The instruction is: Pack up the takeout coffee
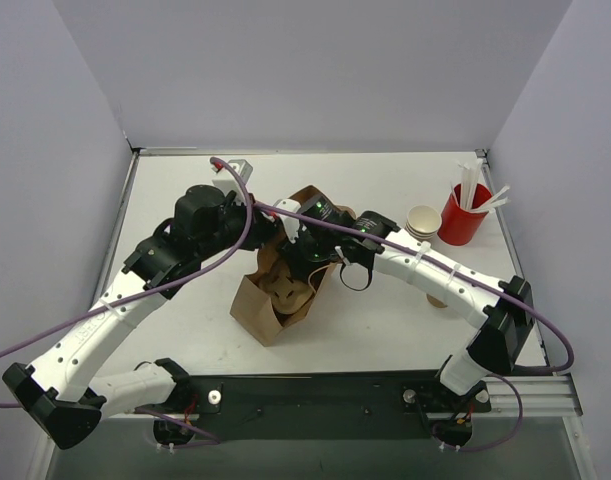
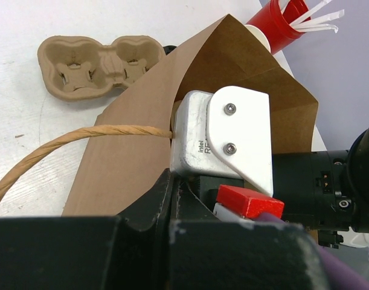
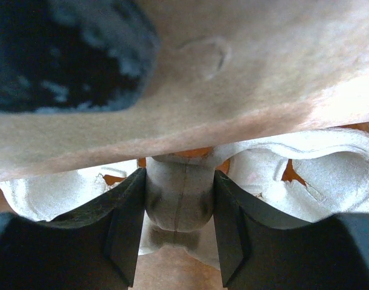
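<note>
The takeout coffee is hidden in every view. A brown paper bag [image 1: 253,312] stands open at the table's middle, with a pulp cup carrier [image 1: 285,290] showing in its mouth. My right gripper [image 1: 307,265] reaches into the bag. In the right wrist view it [image 3: 179,199] is shut on the carrier's middle ridge [image 3: 179,190], with brown paper showing through the cup holes. My left gripper [image 1: 268,232] is at the bag's upper rim, its jaws [image 2: 172,205] shut on the bag's edge [image 2: 136,157] beside the twisted paper handle [image 2: 81,139].
An empty two-cup pulp carrier [image 2: 96,63] lies on the white table beyond the bag. A red cup with white sticks [image 1: 463,213] and a stack of tan paper cups [image 1: 423,222] stand at the back right. Walls close in on both sides and the back.
</note>
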